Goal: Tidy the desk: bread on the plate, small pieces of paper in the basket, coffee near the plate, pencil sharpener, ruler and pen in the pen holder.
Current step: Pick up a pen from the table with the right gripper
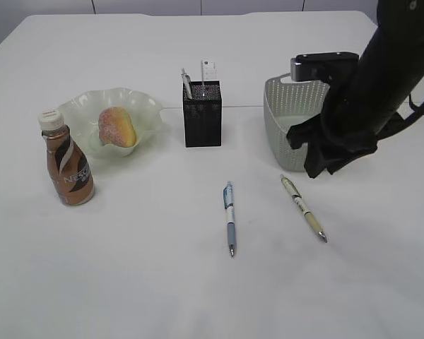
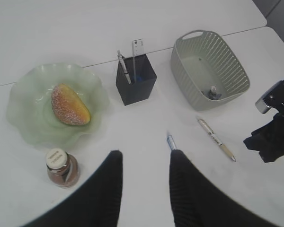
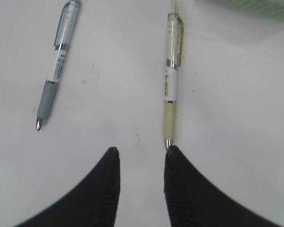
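table [image 1: 198, 296]: white, matte; wall [image 1: 148, 6]: pale panels behind; light: even

2 pens [image 1: 230, 215] well apart, basket [image 1: 275, 134] near beige pen [image 1: 304, 208]

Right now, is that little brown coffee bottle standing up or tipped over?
Standing upright. The coffee bottle rests on its base beside the plate, white cap on top; the left wrist view looks down onto that cap.

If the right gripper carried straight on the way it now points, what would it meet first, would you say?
Most likely the yellow pen: its tip lies just ahead of the right gripper, beside one of the open jaws. How high the gripper hangs above the table is unclear.
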`<state>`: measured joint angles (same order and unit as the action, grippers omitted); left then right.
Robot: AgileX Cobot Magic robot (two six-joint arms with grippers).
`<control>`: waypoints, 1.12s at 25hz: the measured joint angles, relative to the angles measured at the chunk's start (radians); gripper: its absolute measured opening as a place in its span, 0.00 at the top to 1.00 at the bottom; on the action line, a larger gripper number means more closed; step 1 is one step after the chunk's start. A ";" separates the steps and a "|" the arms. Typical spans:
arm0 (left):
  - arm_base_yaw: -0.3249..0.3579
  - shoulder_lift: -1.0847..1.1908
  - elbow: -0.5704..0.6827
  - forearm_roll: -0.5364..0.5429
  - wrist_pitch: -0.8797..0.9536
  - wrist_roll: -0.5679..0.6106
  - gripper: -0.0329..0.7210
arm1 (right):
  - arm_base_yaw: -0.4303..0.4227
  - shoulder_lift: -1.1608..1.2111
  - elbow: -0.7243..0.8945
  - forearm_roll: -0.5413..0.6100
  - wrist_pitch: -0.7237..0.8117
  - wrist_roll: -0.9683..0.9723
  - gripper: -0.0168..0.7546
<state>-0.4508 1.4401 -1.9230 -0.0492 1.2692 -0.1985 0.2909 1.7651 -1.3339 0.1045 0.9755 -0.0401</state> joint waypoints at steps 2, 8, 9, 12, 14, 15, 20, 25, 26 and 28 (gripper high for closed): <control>0.000 0.000 0.000 -0.002 0.000 0.000 0.63 | 0.000 0.026 0.000 0.000 -0.037 0.002 0.61; 0.000 0.000 0.000 -0.004 0.000 0.000 0.63 | 0.000 0.119 0.000 0.000 -0.130 0.002 0.53; 0.000 0.000 0.000 -0.004 0.000 0.000 0.63 | 0.000 0.133 -0.002 0.000 -0.142 0.003 0.53; 0.000 0.000 0.000 -0.004 0.000 0.000 0.63 | 0.000 0.186 -0.029 -0.005 -0.162 0.003 0.53; 0.000 0.000 0.000 -0.004 0.000 0.000 0.63 | 0.000 0.214 -0.050 -0.009 -0.167 0.003 0.53; 0.000 0.000 0.000 -0.004 0.000 0.000 0.63 | 0.000 0.226 -0.057 -0.011 -0.169 0.003 0.53; 0.000 0.000 0.000 -0.004 0.000 0.000 0.63 | 0.000 0.271 -0.072 -0.028 -0.171 0.003 0.53; 0.000 0.000 0.000 -0.004 0.000 0.000 0.63 | 0.000 0.312 -0.072 -0.043 -0.158 0.003 0.53; 0.000 0.000 0.000 -0.004 0.000 0.000 0.63 | 0.000 0.316 -0.072 -0.043 -0.158 0.003 0.53; 0.000 0.000 0.000 -0.004 0.000 0.000 0.63 | 0.000 0.320 -0.073 -0.045 -0.158 0.003 0.53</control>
<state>-0.4508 1.4401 -1.9230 -0.0530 1.2692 -0.1985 0.2909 2.0854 -1.4065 0.0591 0.8170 -0.0370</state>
